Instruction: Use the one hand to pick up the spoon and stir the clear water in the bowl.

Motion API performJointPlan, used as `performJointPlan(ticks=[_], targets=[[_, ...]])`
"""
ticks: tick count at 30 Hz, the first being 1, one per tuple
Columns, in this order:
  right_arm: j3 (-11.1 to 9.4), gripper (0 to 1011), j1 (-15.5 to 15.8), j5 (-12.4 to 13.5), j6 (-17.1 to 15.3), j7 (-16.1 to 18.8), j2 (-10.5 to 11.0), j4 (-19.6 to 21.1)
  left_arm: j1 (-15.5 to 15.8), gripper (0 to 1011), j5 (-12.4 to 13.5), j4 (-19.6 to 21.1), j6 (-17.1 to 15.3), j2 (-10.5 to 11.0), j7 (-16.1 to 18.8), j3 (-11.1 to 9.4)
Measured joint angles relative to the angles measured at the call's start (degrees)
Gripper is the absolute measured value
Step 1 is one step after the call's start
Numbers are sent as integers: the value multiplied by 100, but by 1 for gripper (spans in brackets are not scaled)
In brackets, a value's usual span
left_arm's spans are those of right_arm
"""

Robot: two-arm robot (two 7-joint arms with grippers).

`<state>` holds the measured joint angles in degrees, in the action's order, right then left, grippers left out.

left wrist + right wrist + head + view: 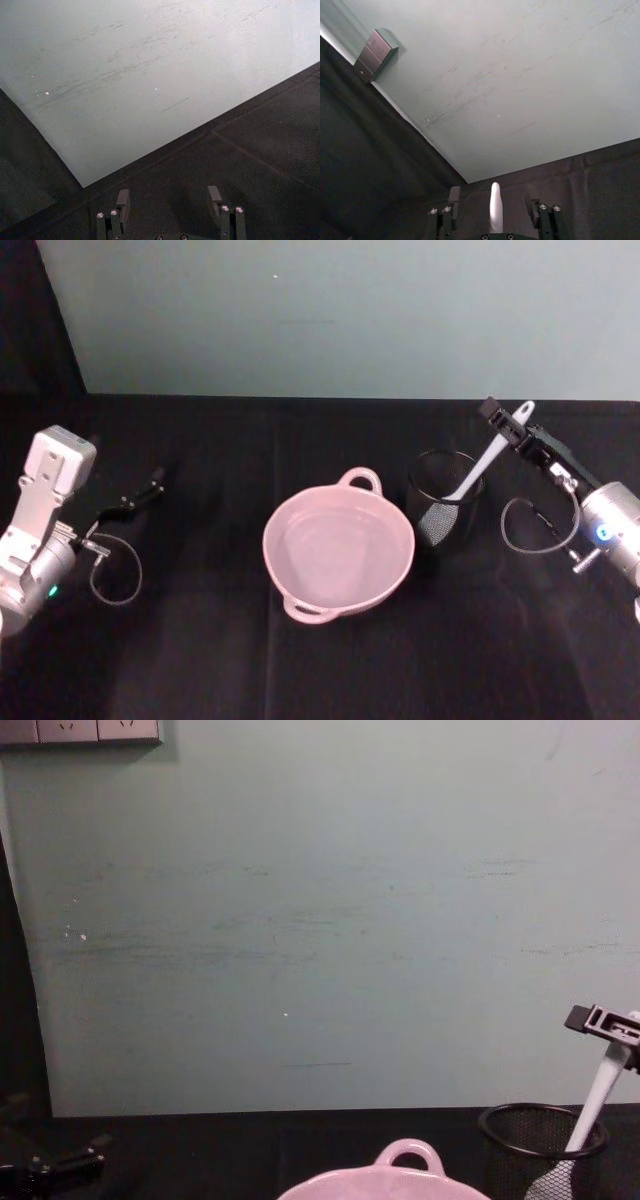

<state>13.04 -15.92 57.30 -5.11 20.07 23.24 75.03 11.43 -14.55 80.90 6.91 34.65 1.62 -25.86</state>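
Observation:
The pale pink bowl (338, 550) sits mid-table with clear water in it; its loop handle (409, 1156) shows in the chest view. To its right the white spoon (487, 462) stands blade-down in a black mesh cup (446, 503), its handle leaning up and to the right. My right gripper (507, 420) is open and straddles the top of the handle. In the right wrist view the spoon's tip (495, 206) stands between the fingers (454, 196) with a gap on each side. My left gripper (150, 485) rests open at the far left, holding nothing.
A black cloth (200, 660) covers the table, which runs back to a pale green wall (330, 310). A wall socket plate (375, 54) is mounted high on that wall. The mesh cup (540, 1140) stands close beside the bowl's right rim.

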Motion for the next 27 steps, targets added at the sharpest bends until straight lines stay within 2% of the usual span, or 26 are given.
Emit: performJointPlan(ticks=[2,6,7,13,17,19,21,24,27], targets=[[9,769,1,14,9,1,16,1,0,1011,0,0,0,0,0,0],[28,695,10,52,35,4,47,16,0,1011,0,0,0,0,0,0],[35,633,11,72,45,5,57,21,0,1011,0,0,0,0,0,0],[68,477,10,94,73,2,85,31,0,1011,0,0,0,0,0,0],[96,308,33,87,114,-24,128,103,0,1011,0,0,0,0,0,0],[107,273,46,65,132,-38,147,148,0,1011,0,0,0,0,0,0],[127,189,74,-6,159,-87,184,253,0,1011,0,0,0,0,0,0],[168,114,109,-149,205,-162,239,421,0,1011,0,0,0,0,0,0],[212,110,127,-355,260,-250,298,584,0,1011,0,0,0,0,0,0]])
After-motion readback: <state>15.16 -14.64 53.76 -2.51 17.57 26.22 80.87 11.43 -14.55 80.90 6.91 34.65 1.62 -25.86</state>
